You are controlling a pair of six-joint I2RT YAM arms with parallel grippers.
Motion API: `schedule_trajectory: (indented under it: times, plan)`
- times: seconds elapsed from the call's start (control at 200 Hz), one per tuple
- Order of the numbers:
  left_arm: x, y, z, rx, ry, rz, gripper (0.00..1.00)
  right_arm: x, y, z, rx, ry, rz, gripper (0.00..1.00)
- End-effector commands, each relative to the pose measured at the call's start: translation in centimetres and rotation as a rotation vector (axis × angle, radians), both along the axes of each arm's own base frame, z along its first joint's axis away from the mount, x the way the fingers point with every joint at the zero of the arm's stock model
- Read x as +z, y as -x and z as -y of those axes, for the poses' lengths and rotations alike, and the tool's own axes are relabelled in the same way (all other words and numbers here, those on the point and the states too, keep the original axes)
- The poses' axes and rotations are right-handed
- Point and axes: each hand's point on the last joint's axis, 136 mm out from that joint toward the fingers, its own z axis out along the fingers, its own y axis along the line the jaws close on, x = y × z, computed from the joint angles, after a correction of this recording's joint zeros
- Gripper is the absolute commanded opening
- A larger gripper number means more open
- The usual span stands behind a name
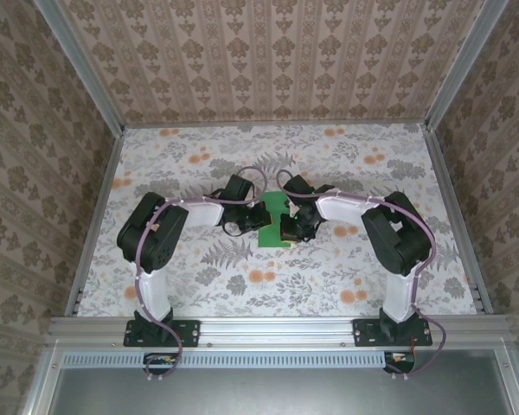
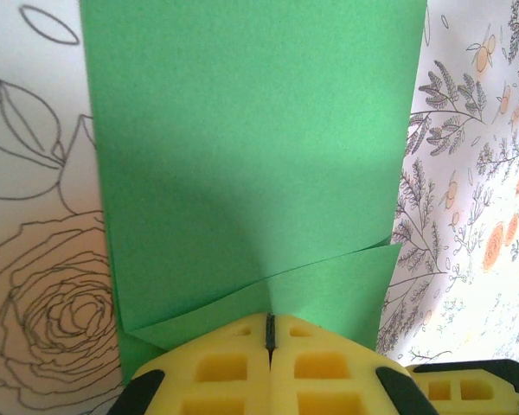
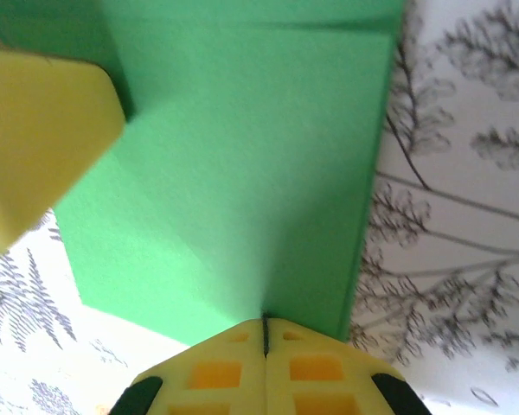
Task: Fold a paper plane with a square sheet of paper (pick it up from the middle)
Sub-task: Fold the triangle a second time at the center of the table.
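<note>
Left gripper [image 2: 270, 333]: jaws closed, apparently pinching the near edge of the square sheet of paper [image 2: 251, 156] where a flap lifts.
Right gripper [image 3: 265, 333]: jaws closed on the sheet's edge on its own side, it seems.
Paper: partly folded, mid-table [image 1: 329, 277], between both wrists.
Risk: arms pulling apart could tear it. An uneven pull could skew the crease. The thin edge could slip from a pinch.

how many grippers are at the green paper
2. The left gripper, shut, is at the green paper's left edge; the right gripper, shut, is at its right edge.
</note>
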Motion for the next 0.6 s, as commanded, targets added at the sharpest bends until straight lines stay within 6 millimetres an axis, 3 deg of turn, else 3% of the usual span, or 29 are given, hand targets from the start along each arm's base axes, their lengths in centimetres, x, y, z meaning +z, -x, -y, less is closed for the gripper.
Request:
schedule_trajectory:
  times: [0.0, 0.26, 0.465, 0.595]
  plan:
    - [-6.3, 3.9, -4.8, 0.052, -0.224, -0.187, 0.00, -1.2, 3.6, 3.4, -0.003, 0.122, -0.108, 0.00]
    - [-6.1, 3.7, -4.1, 0.038, -0.192, -0.181, 0.00, -1.0, 5.2, 5.0, -0.006, 0.133, -0.095, 0.00]
    - [-5.2, 3.4, -3.4, 0.022, -0.160, -0.159, 0.00, 4.1, 1.3, 2.1, 0.000, -0.041, 0.122, 0.00]
    - [-4.8, 3.4, -3.5, 0.022, -0.158, -0.154, 0.00, 4.6, -0.8, -0.7, 0.012, -0.156, 0.154, 0.00]
